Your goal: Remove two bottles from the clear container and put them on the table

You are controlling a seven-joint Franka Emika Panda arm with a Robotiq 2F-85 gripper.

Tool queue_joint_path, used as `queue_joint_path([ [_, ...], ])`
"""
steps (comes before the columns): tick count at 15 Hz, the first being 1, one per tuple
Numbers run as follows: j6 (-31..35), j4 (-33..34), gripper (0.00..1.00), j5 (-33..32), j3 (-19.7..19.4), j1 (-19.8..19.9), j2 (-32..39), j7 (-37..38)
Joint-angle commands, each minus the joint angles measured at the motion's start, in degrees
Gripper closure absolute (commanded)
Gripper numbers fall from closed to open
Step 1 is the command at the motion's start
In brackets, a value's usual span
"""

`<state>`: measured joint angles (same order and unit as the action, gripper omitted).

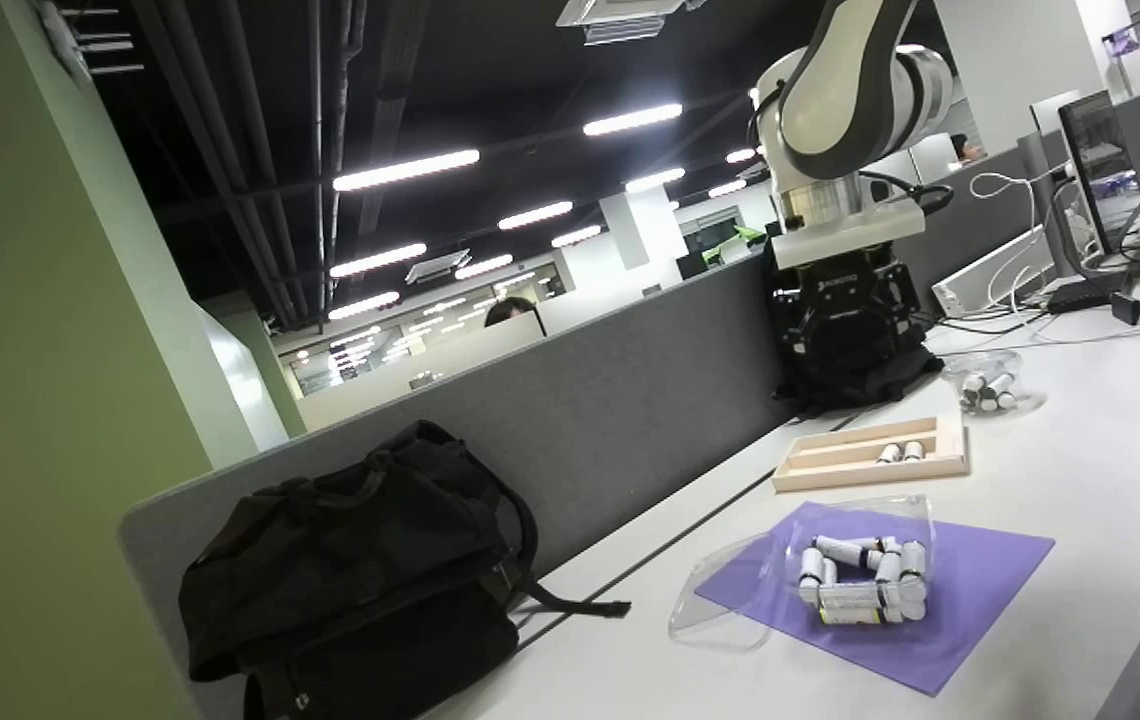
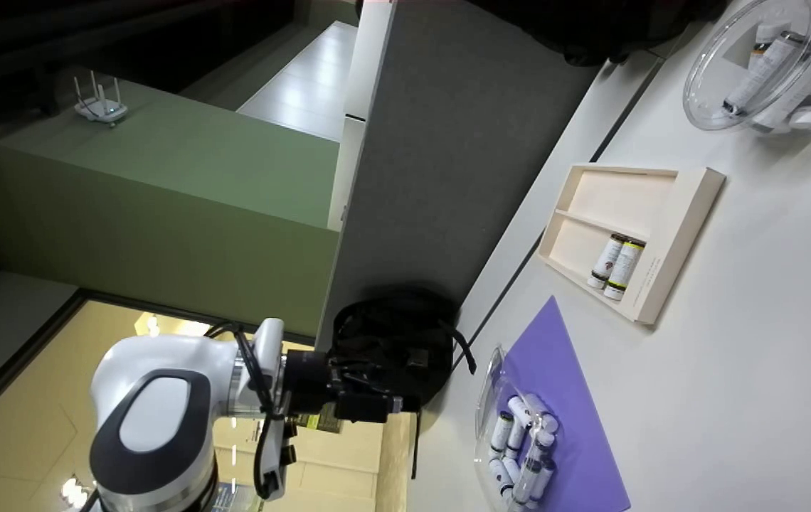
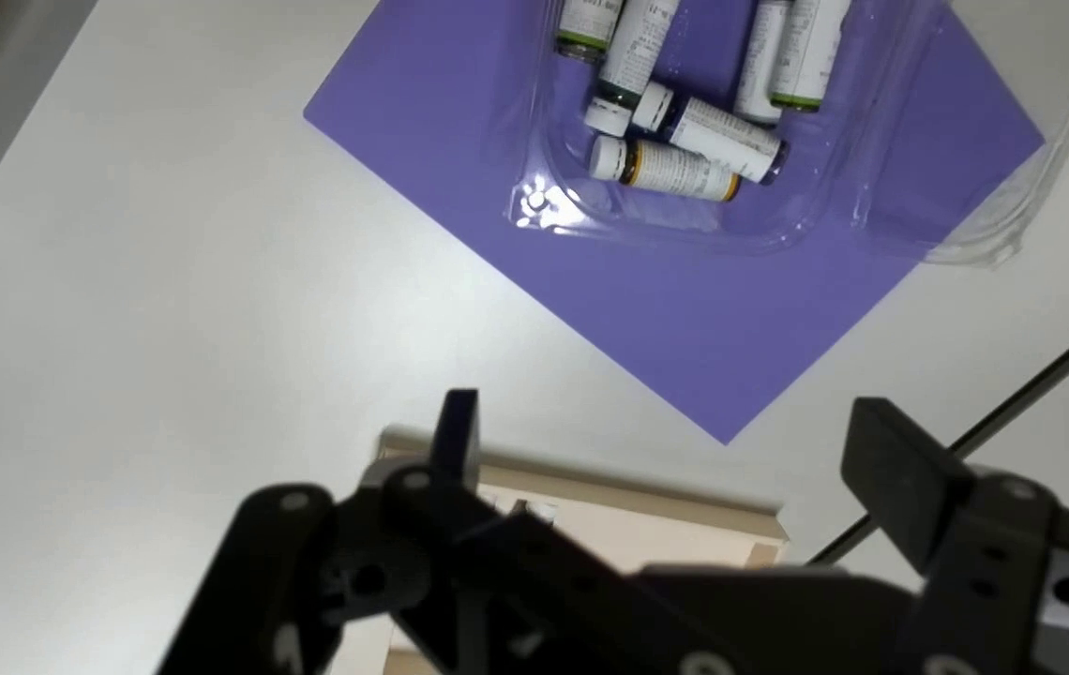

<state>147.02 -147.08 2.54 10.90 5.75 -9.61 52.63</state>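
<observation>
The clear container (image 1: 932,540) lies open on the purple mat, its lid (image 1: 725,605) folded out to one side. Several small white-labelled bottles (image 1: 840,550) lie jumbled inside; they also show in an exterior view (image 2: 501,430). In the wrist view the container (image 3: 685,234) is at the top, holding bottles (image 3: 685,172) with white caps. The white table (image 1: 1060,480) lies under everything. My gripper (image 3: 666,411) is open, nothing between its fingers, above the table near the mat's corner and the wooden tray. In an exterior view the gripper (image 2: 391,405) is raised above the table.
A wooden tray (image 2: 683,242) holds two bottles (image 2: 622,270) in a compartment. Another clear container (image 2: 690,92) with several bottles stands beyond it. The purple mat (image 1: 990,560) lies flat. A black backpack (image 1: 360,560) leans by the grey divider (image 1: 630,400). A monitor (image 1: 1095,170) stands farther along.
</observation>
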Motion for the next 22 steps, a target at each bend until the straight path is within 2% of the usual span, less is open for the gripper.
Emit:
queue_joint_path([
  [1, 3.6, 1.8, 0.0, 1.3, -1.4, -3.4, 8.3, 1.4],
  [6, 8.3, 4.1, 0.0, 2.5, -3.0, -8.1, 18.8, 2.2],
  [11, 12.0, 8.1, 0.0, 10.2, -4.0, -11.2, 26.6, 0.5],
  [16, 12.3, 12.4, 0.0, 14.9, -4.0, -12.9, 33.2, -0.1],
  [22, 15.8, 14.5, 0.0, 16.6, -4.1, -14.4, 37.5, -0.8],
])
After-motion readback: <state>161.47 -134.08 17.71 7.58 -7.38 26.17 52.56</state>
